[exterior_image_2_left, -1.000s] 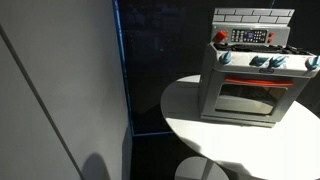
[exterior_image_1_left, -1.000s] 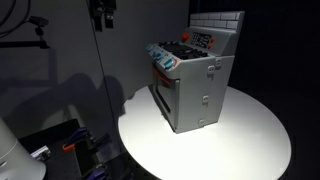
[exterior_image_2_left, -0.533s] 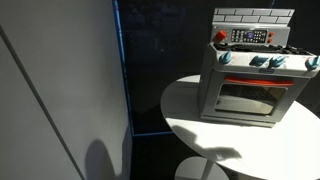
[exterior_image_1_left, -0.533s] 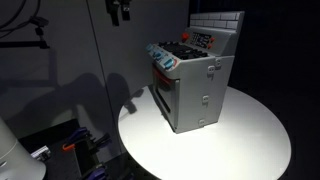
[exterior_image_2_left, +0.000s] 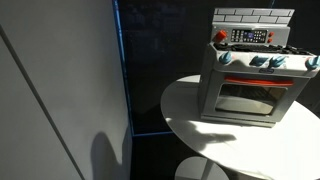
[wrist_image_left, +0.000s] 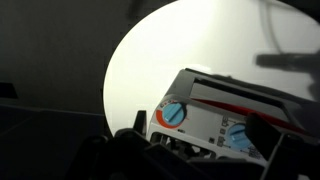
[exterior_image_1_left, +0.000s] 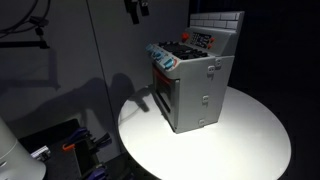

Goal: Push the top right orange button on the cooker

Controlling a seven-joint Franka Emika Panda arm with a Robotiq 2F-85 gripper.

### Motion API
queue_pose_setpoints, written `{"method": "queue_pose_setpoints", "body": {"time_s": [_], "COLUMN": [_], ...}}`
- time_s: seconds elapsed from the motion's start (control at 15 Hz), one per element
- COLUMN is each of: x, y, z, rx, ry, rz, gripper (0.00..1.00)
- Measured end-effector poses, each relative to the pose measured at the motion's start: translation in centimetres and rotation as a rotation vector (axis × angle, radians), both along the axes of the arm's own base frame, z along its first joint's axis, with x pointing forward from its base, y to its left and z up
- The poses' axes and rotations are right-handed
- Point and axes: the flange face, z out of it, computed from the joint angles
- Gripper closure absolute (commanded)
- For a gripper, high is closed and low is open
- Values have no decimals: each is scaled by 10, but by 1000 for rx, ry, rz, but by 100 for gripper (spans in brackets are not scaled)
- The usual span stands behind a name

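Claw (exterior_image_1_left: 134,10) hung high beyond the desk's (exterior_image_1_left: 250,135) edge; its grip could not be told.
Cooker (exterior_image_1_left: 195,80) looked light, rigid, slide-prone; press gently.

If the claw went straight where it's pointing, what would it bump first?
Probably the cooker, near its blue knob. The claw hangs high up, so depth is hard to judge.

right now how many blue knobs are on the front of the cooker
4 on the cooker, in a row above the oven door: one knob at the cooker's left end, two middle knobs, one edge knob by the frame edge; more may be cut off.
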Motion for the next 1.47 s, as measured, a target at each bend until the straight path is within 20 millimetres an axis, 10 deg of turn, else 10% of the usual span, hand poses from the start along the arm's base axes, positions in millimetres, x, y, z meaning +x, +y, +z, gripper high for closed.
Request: {"method": "queue_pose_setpoints", "body": {"time_s": [1.47], "x": [36], "y": [-16], "z": [-12], "rx": [20], "ry": [-164], "rz": [-108], "gripper": [0]}}
